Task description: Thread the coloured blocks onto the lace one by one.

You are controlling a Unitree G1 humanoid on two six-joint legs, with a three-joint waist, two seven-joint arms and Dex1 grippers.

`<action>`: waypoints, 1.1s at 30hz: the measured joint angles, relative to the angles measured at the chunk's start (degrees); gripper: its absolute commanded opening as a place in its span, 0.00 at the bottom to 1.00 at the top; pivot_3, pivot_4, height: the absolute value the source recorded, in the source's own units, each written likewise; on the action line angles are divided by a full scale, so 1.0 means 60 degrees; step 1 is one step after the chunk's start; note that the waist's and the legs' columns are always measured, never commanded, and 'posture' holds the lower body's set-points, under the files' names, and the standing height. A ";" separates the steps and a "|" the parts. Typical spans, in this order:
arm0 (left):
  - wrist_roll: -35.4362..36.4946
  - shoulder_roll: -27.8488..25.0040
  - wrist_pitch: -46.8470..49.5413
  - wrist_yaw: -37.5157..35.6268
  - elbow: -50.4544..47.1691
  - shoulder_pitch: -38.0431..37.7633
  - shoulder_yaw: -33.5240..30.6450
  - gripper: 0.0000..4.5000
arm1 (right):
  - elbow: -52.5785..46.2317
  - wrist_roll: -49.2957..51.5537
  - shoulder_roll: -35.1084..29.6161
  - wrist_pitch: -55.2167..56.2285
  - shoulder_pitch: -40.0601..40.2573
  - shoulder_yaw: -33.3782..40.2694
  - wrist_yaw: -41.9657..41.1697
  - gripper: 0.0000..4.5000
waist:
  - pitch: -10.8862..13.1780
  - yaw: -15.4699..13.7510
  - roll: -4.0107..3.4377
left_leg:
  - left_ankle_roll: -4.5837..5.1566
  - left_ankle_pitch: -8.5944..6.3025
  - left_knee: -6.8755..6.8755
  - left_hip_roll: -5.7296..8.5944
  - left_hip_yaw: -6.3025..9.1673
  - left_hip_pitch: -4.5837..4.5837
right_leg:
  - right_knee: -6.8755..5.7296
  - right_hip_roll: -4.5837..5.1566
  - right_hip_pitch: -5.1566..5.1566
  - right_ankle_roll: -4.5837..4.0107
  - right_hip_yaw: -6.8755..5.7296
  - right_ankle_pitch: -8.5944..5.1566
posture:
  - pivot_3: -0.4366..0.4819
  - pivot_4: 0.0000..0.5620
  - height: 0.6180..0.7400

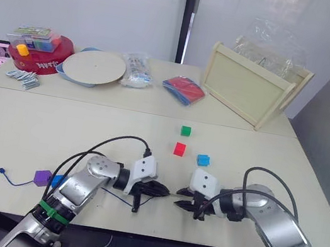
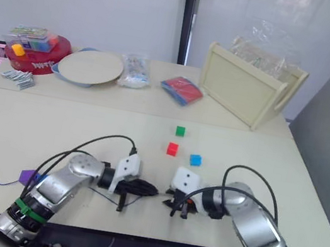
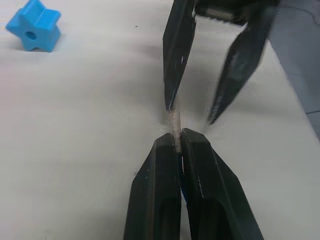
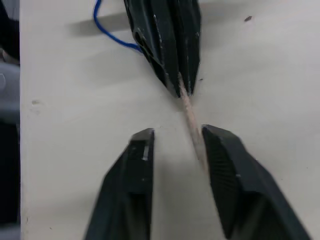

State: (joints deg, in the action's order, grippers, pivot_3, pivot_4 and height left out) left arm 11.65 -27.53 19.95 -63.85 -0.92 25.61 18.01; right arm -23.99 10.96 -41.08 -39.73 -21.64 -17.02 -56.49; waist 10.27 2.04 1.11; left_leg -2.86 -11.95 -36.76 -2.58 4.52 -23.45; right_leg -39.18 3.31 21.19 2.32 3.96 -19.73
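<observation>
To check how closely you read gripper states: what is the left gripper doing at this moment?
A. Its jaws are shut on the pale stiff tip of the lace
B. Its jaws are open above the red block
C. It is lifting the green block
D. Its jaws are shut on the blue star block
A: in the left wrist view the left gripper has its jaws closed on the pale tip of the lace, facing the open right gripper.
</observation>
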 measured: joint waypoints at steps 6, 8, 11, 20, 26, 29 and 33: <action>0.0653 -0.0752 0.0313 -0.0276 -0.0482 -0.0584 -0.0738 0.00 | -0.0796 0.1106 0.0703 -0.0798 0.1288 0.2309 0.1195 0.98 | -0.0001 -0.0014 0.0001 | 0.0001 -0.0001 0.0003 -0.0003 0.0005 -0.0003 | 0.0004 0.0000 -0.0002 0.0000 -0.0003 0.0000 | 0.48 0.27 1.00; 0.0987 -0.1024 0.0474 -0.0354 -0.0749 -0.0922 -0.1103 0.00 | -0.1014 0.1251 0.1440 -0.0855 0.2016 0.3056 0.2025 0.98 | -0.0001 -0.0015 0.0001 | 0.0001 -0.0001 0.0009 -0.0005 0.0004 -0.0004 | 0.0003 -0.0001 -0.0001 0.0000 -0.0002 0.0000 | 0.48 0.27 1.00; 0.1348 -0.1417 0.0685 -0.0370 -0.1101 -0.1345 -0.1629 0.00 | -0.1092 0.1024 0.2576 -0.0812 0.2789 0.3607 0.3598 0.98 | -0.0001 0.0008 -0.0001 | 0.0000 0.0000 0.0009 -0.0004 0.0001 0.0006 | -0.0006 0.0002 -0.0001 0.0000 0.0003 0.0000 | 0.48 0.27 1.00; 0.1548 -0.1501 0.1024 0.0009 -0.1572 -0.1645 -0.1872 0.00 | -0.0493 -0.0980 0.6088 0.0608 0.3136 0.2462 0.8005 0.98 | -0.0003 0.0091 -0.0007 | -0.0001 0.0000 0.0026 -0.0005 0.0000 0.0018 | -0.0021 -0.0002 0.0009 0.0000 0.0008 0.0000 | 0.48 0.27 1.00; 0.1547 -0.1490 0.1067 0.0115 -0.1570 -0.1623 -0.1880 0.00 | 0.2015 -0.1863 0.6977 0.2097 0.1801 0.2304 0.9597 0.98 | -0.0002 0.0066 -0.0007 | -0.0006 0.0002 0.0029 -0.0003 -0.0003 0.0015 | -0.0018 0.0003 0.0010 0.0000 0.0009 0.0000 | 0.48 0.27 1.00; 0.1543 -0.1486 0.1070 0.0139 -0.1570 -0.1596 -0.1877 0.00 | 0.3307 -0.2027 0.7079 0.2761 0.1054 0.2557 1.0097 0.98 | -0.0002 0.0075 -0.0007 | -0.0007 0.0003 0.0035 -0.0003 -0.0003 0.0017 | -0.0018 0.0003 0.0013 -0.0001 0.0009 0.0000 | 0.48 0.27 1.00; 0.1544 -0.1478 0.1076 0.0202 -0.1573 -0.1574 -0.1876 0.00 | 0.4186 -0.2081 0.7104 0.3430 0.0562 0.2663 1.0298 0.87 | -0.0003 0.0093 -0.0007 | -0.0007 0.0003 0.0046 -0.0005 -0.0004 0.0024 | -0.0020 0.0002 0.0013 -0.0001 0.0010 0.0000 | 0.48 0.27 1.00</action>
State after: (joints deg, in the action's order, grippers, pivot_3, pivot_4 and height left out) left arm 20.91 -36.40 26.41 -62.63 -10.36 16.17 6.75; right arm 1.12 -1.53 1.55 -19.15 -18.27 -1.04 5.30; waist 10.25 2.60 1.06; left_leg -2.90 -11.93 -36.49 -2.62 4.49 -23.31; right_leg -39.30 3.33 21.26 2.32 4.02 -19.73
